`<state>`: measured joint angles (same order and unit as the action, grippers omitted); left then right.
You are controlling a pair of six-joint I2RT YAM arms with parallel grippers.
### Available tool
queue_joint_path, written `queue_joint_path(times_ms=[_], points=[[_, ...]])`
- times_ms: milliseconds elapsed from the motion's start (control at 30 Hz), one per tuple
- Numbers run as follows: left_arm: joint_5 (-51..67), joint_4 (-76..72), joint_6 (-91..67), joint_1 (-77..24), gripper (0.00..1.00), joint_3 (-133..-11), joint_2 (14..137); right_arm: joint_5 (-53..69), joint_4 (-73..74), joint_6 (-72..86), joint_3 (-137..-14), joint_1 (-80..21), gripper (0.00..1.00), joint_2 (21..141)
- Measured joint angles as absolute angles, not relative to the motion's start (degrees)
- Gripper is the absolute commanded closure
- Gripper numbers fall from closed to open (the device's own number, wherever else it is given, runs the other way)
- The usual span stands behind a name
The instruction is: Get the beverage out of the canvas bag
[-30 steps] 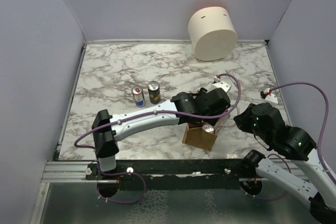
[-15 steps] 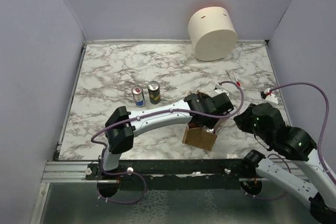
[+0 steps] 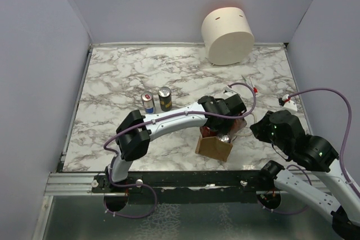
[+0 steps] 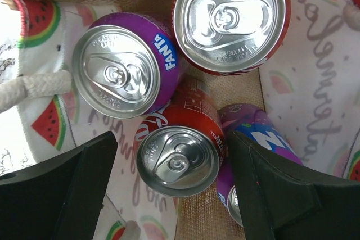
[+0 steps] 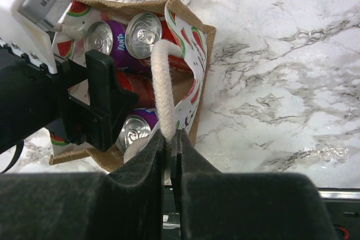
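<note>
The tan canvas bag [image 3: 212, 147] stands near the table's front edge; its watermelon-print lining shows in the right wrist view [image 5: 194, 91]. Inside stand several cans: a purple Fanta can [image 4: 118, 71], a red-rimmed can [image 4: 230, 19], a red Coca-Cola can [image 4: 180, 158] and another purple can [image 4: 247, 203]. My left gripper [image 4: 171, 181] is open and reaches down into the bag, its fingers on either side of the Coca-Cola can, apart from it. My right gripper [image 5: 170, 144] is shut on the bag's white rope handle [image 5: 161, 88].
Two cans, one red and blue [image 3: 148, 103] and one dark [image 3: 165, 99], stand on the marble table left of the bag. A large cream cylinder [image 3: 228, 36] lies at the back right. Grey walls enclose the table.
My left gripper has moved left and down into the bag's mouth, over the cans. The right arm has stayed holding the handle.
</note>
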<state>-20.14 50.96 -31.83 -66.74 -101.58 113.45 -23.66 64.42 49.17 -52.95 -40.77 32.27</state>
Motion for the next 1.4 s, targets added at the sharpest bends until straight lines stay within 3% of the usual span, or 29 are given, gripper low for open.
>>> queue_joint_path(times_ms=[767, 900, 1400], points=[[-16.9, 45.5, -32.9, -65.3, 0.18, -96.6, 116.3, -23.7, 64.4, 49.2, -52.9, -40.8, 0.94, 32.2], [-16.9, 45.0, -32.8, -65.3, 0.27, -96.3, 116.4, -23.7, 64.4, 49.2, -52.9, -40.8, 0.94, 32.2], [-16.0, 48.4, -31.3, -65.4, 0.75, -99.8, 117.5, -23.7, 64.4, 49.2, -52.9, -40.8, 0.94, 32.4]])
